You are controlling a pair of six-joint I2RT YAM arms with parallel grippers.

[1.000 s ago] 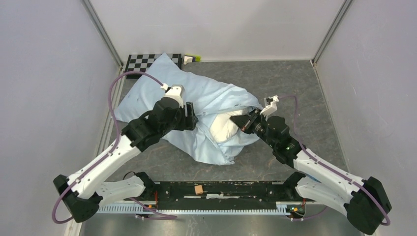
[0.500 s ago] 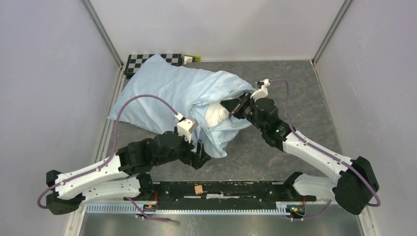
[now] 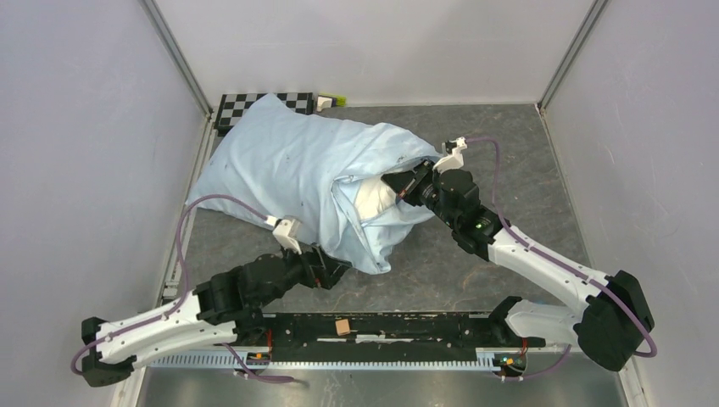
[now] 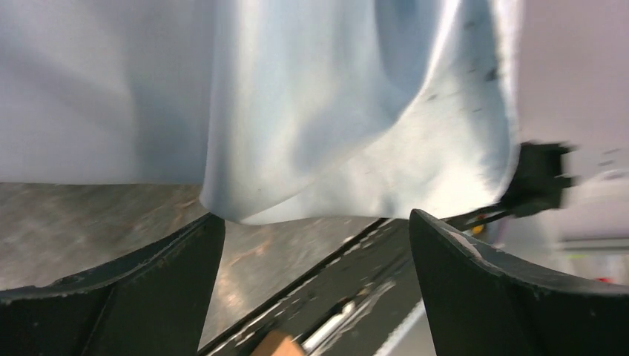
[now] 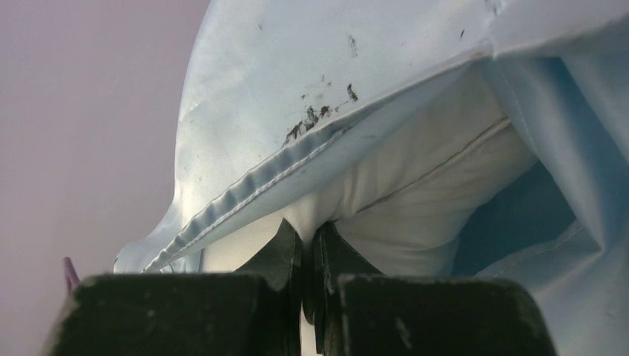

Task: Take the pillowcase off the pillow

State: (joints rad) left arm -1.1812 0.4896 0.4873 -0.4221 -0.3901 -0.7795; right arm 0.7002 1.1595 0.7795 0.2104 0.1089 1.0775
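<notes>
The pale blue pillowcase [image 3: 288,170] lies wrinkled across the left and middle of the table, its opening facing right. The cream-white pillow [image 3: 373,198] shows inside that opening. My right gripper [image 3: 409,186] is in the opening, shut on a pinch of the pillow's white fabric [image 5: 415,200]. In the right wrist view the gripper [image 5: 307,231] sits under the pillowcase's hemmed edge [image 5: 259,178]. My left gripper [image 3: 341,270] is open and empty, low at the pillowcase's near corner. In the left wrist view the gripper [image 4: 315,219] has the cloth's edge [image 4: 297,111] just beyond its spread fingers [image 4: 148,282].
A checkerboard card [image 3: 242,103] and a small yellow-green and white item [image 3: 331,101] lie at the back, partly under the cloth. The black front rail [image 3: 407,326] carries a small brown block [image 3: 342,326]. Grey walls close in the left, right and back sides.
My left arm came off the top of the pillowcase and drew back to its near corner, jaws open. My right gripper moved toward the back with the pillow, then stayed still.
</notes>
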